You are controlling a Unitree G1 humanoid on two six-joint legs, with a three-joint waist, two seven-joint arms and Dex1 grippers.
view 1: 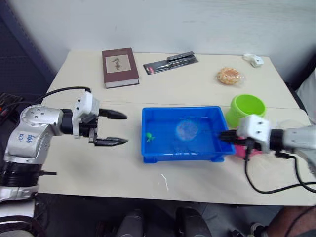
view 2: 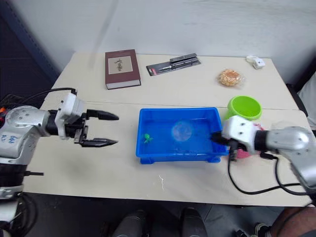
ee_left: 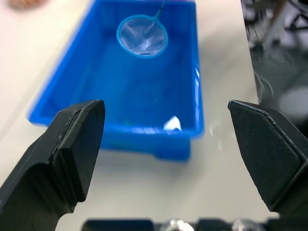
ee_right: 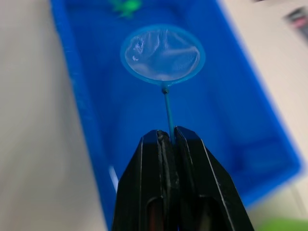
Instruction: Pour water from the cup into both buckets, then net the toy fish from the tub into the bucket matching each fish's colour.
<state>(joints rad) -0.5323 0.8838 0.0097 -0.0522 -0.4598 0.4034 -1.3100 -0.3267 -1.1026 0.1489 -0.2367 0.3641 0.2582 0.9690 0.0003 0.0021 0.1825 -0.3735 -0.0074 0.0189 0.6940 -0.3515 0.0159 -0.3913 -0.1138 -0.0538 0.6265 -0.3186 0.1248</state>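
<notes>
Fish netting is what the robot seems to be working at: the net [ee_right: 162,54] is hanging over the middle of the blue tub [view 1: 153,155], its thin stick pinched between the closed fingers of the right gripper [ee_right: 167,139], which is reaching in over the tub's right end. Holding the stick far back like this is letting the hoop reach well into the tray while the gripper itself is staying clear of the water. One green toy fish [view 1: 149,137] is lying near the tub's left end, apart from the hoop, so I judge the net is going to need a sweep toward that side. I am seeing no pink fish in the tub from where I stand. The lime green bucket [view 1: 246,106] is standing just beyond the tub's far right corner, close to the netting arm, which should be keeping the carry short; something pink [view 1: 240,150], probably the other bucket, is peeking from behind the right gripper. The left gripper [view 1: 118,128] is hovering over bare table left of the tub, fingers spread wide and holding nothing, likely waiting out of the way. A book [view 1: 119,67], a packaged tool [view 1: 171,62] and a wrapped snack [view 1: 230,76] are sitting at the table's far side, well apart from the work.
</notes>
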